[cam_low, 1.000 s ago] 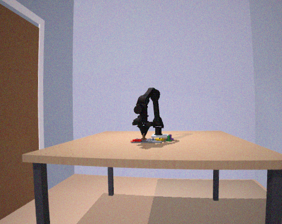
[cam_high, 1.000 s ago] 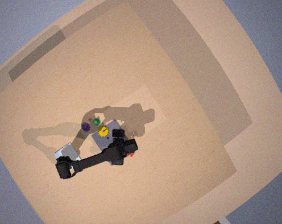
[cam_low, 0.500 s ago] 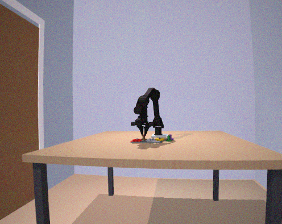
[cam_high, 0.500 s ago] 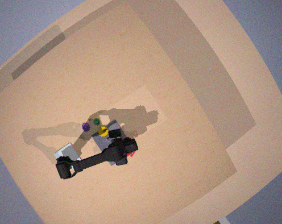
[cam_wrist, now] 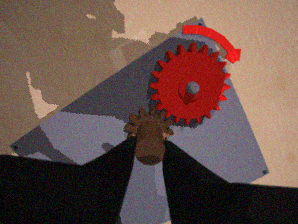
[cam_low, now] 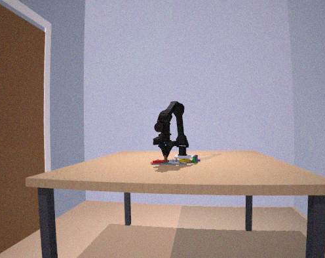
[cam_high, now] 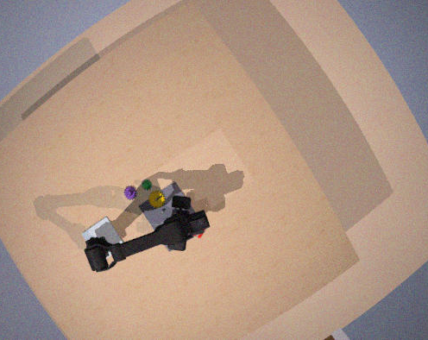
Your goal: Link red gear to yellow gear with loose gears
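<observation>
Pinching the brown gear (cam_low: 166,159) (cam_wrist: 150,145) by its upright hub, your tool (cam_low: 166,155) (cam_wrist: 149,144) holds it beside the red gear (cam_low: 157,162) (cam_wrist: 189,80), over the board; it looks light and stiff, so keep gripping low on that hub

One camera looks steeply down from high over the bench (cam_high: 255,181) (cam_low: 181,186). Another stands well back, facing the arm (cam_high: 139,248) (cam_low: 179,122) nearly level. The closest peers down past the gripper (cam_wrist: 150,145) at the board (cam_high: 154,217) (cam_low: 174,163) (cam_wrist: 90,132), red gear (cam_low: 157,162) (cam_wrist: 172,75) at one o'clock; all three share that board.
</observation>
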Controlling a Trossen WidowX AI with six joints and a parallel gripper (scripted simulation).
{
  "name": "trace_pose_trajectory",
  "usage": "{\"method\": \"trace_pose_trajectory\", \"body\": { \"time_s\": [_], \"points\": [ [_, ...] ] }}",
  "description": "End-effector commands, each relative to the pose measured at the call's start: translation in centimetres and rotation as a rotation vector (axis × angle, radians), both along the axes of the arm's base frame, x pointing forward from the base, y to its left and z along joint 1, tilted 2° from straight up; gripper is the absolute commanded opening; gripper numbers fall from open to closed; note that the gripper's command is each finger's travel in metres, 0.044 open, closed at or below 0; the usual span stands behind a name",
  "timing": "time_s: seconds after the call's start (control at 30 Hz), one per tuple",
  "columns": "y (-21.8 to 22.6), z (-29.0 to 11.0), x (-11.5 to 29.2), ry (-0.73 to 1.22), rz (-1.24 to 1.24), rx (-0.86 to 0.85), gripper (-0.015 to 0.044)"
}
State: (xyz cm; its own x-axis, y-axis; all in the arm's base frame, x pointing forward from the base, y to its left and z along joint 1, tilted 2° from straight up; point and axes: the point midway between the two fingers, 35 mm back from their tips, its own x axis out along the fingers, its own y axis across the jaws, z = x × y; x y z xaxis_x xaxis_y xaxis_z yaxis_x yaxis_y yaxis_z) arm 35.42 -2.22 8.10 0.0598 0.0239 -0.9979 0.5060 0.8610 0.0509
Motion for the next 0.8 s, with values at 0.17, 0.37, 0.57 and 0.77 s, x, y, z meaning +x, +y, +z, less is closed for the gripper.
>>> {"method": "trace_pose_trajectory", "body": {
  "time_s": [0.17,0.37,0.57,0.77],
  "points": [
    [0.0,-0.2,0.1,0.003,-0.136,0.01,0.0],
    [0.1,-0.3,0.1,0.001,-0.048,0.005,0.0],
    [0.0,0.0,0.1,-0.001,0.025,0.0,0.014],
    [0.0,1.3,0.1,-0.003,0.076,-0.003,0.014]
  ]
}}
